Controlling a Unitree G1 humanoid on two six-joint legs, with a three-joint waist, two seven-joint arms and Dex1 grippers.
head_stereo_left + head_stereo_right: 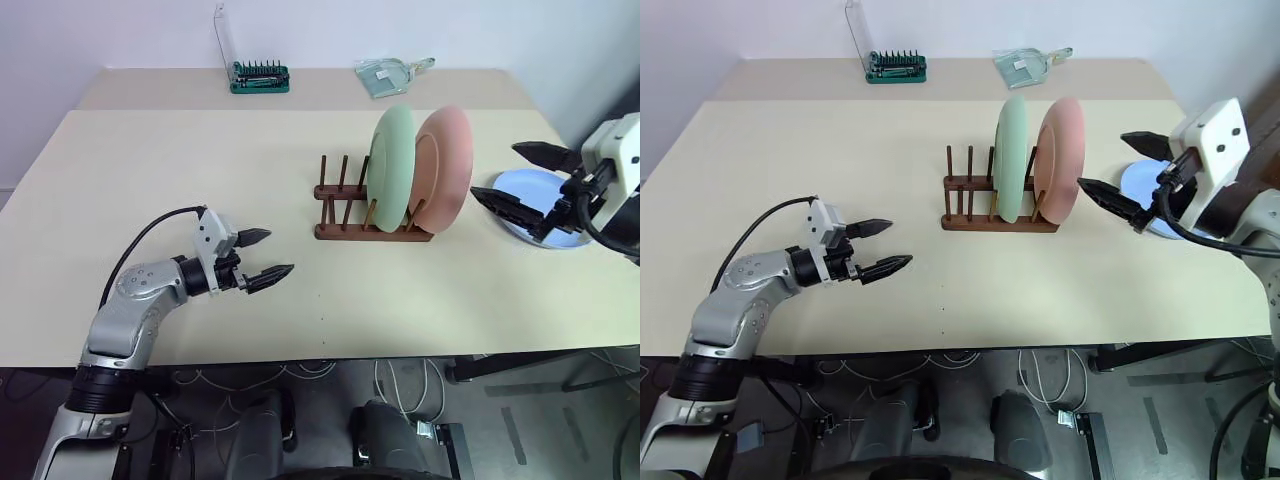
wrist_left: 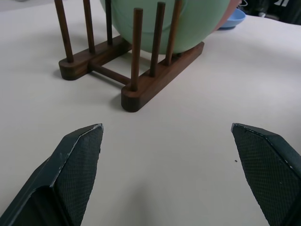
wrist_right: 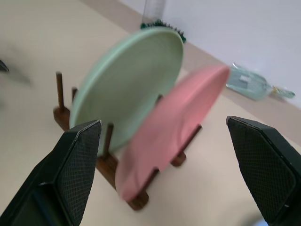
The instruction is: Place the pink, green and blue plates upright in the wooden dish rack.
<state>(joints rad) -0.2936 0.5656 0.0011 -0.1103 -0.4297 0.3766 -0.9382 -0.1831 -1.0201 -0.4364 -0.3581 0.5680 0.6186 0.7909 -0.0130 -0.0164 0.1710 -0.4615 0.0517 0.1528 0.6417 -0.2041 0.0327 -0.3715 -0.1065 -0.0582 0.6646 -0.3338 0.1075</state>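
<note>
Head and wrists facing rack (image 1: 372,212)

Green plate (image 1: 1013,158) and pink plate (image 1: 1058,163) upright in wooden rack (image 1: 992,208).

Green plate (image 1: 391,168) and pink plate (image 1: 447,165) upright in wooden dish rack (image 1: 352,215) (blue plate (image 1: 530,190) flat beside)

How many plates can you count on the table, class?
3: the green plate and pink plate stand upright in the wooden dish rack; the blue plate lies flat right of it.
</note>
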